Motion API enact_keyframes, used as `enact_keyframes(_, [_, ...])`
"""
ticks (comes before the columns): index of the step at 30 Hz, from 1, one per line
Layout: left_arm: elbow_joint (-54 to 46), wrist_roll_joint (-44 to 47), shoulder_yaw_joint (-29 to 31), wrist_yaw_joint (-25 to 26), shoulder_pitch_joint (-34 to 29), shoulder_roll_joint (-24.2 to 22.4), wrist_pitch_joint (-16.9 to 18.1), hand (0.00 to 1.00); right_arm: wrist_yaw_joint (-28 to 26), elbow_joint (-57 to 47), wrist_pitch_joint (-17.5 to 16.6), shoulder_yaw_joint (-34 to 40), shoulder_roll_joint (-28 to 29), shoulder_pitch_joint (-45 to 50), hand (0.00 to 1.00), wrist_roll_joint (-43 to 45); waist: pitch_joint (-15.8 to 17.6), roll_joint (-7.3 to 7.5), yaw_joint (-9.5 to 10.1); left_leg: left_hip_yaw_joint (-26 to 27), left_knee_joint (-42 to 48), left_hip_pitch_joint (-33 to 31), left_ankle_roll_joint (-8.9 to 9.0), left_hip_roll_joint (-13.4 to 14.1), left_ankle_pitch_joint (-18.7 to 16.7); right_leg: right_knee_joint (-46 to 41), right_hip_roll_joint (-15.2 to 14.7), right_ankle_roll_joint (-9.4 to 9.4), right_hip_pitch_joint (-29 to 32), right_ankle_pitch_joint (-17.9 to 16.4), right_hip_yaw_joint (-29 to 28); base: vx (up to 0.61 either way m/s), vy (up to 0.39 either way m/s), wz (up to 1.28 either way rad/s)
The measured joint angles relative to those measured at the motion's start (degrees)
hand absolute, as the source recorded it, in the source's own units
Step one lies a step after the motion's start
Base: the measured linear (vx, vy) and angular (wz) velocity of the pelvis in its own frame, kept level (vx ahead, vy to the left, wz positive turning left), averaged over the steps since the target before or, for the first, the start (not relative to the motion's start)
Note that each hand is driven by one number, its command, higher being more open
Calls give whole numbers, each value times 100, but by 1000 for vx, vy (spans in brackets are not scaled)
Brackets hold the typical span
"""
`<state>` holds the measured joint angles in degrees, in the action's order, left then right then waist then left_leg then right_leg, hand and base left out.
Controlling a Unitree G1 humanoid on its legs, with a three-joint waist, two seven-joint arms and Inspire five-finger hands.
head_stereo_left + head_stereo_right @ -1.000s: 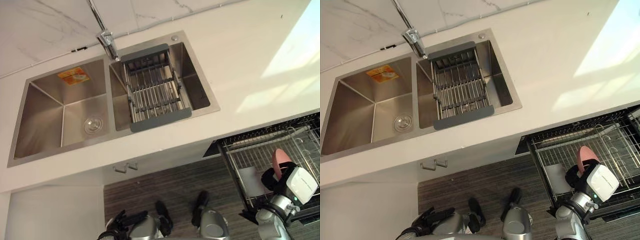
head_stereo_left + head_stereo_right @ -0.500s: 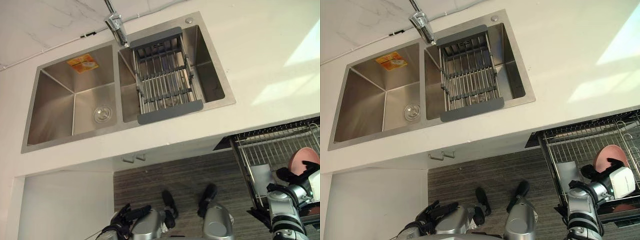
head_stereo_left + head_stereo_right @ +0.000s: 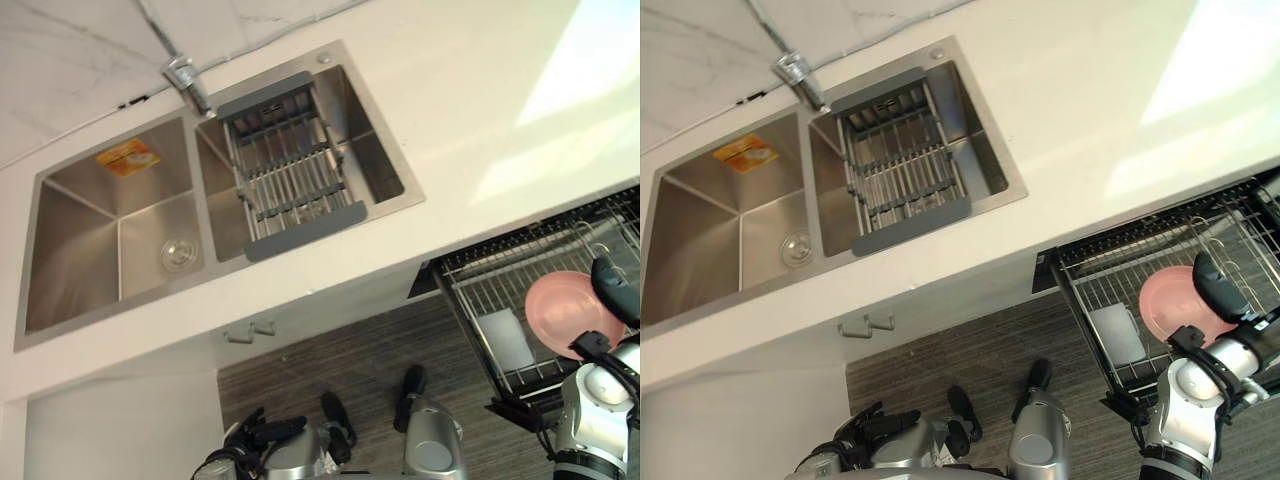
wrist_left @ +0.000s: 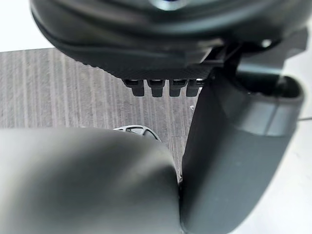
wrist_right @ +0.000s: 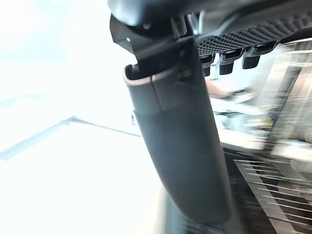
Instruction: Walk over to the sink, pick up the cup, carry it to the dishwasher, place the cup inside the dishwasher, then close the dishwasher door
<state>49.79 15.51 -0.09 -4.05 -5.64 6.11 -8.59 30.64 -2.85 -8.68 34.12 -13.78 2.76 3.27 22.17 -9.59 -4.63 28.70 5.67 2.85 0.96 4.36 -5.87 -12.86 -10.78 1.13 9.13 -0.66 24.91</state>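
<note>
The pink cup (image 3: pixel 565 312) is down in the dishwasher rack (image 3: pixel 480 298), at 4 o'clock from the sink (image 3: pixel 90 250). My right hand (image 3: pixel 612 288) is at its 3 o'clock rim, and it is open. I have released the cup among the wires. My left hand (image 3: pixel 262 436) hangs relaxed and empty. Since 0.5 s ago the camera has swung, and the cup shows its face more fully.

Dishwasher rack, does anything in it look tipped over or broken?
Nothing stands out. The round pink cup is in the pulled-out wire dishwasher rack, with the right hand at its edge. Nothing looks spilled or broken.
</note>
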Motion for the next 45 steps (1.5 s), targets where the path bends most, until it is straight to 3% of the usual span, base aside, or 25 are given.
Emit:
enact_keyframes(5, [210, 0, 0, -5, 48, 98, -2, 100, -37, -321, -5, 616, 5, 53, 100, 3, -52, 157, -207, 544, 363, 189, 52, 200, -388, 11, 250, -12, 17, 1, -526, 56, 22, -62])
enact_keyframes(12, [414, 20, -38, 85, 346, 105, -225, 100, 58, 695, 583, 1534, -80, 357, 100, 1121, -258, 569, -601, 1027, 454, 425, 98, 328, -493, 403, 562, -7, -115, 205, -1017, 53, 10, -46])
enact_keyframes(15, [403, 48, -52, 169, 488, 52, -359, 100, -483, 1178, 561, 1622, 249, 773, 100, 2153, -294, 616, -772, 1106, 423, 546, 102, 329, -495, 527, 611, 4, -227, 248, -1096, -17, 22, -19])
enact_keyframes(17, [357, 157, -148, 185, 522, -6, -364, 100, -863, 1487, 467, 1589, 638, 934, 100, 2600, -307, 605, -778, 1106, 383, 577, 102, 326, -494, 577, 627, 6, -253, 259, -1096, -52, 20, -4])
enact_keyframes(23, [294, 157, -267, 293, 549, -245, -354, 100, -1819, 2519, 215, 863, 1670, 919, 100, 3632, -380, 493, -684, 738, 231, 517, 197, 314, -391, 847, 564, 37, -500, 303, -624, -72, 28, 37])
enact_keyframes(27, [201, 159, -249, 294, 536, -287, -314, 100, -2398, 2658, -108, 155, 1746, 701, 100, 4268, -479, 334, -316, 258, 72, 431, 207, 254, -209, 1079, 465, 23, -785, 314, -84, -73, 23, 73])
enact_keyframes(30, [140, 158, -204, 289, 471, -282, -212, 100, -2620, 2909, -311, 117, 1743, 715, 100, 4681, -492, 317, -127, -49, -137, 379, 213, 188, -26, 1249, 447, 27, -908, 375, 226, -53, -16, 59])
enact_keyframes(38, [165, 149, 16, 226, 332, -273, -93, 100, -2651, 3087, -511, -285, 1506, 524, 100, 4956, -534, 252, -52, -494, -511, 350, 281, 83, 297, 1397, 426, 9, -1046, 460, 676, -3, -18, 30])
enact_keyframes(45, [159, 129, 24, 138, 244, -255, 14, 100, -2667, 3163, -383, -541, 1186, 286, 100, 5045, -578, 178, 83, -849, -569, 252, 321, 60, 510, 1526, 424, 3, -1187, 466, 1071, -23, -33, 26])
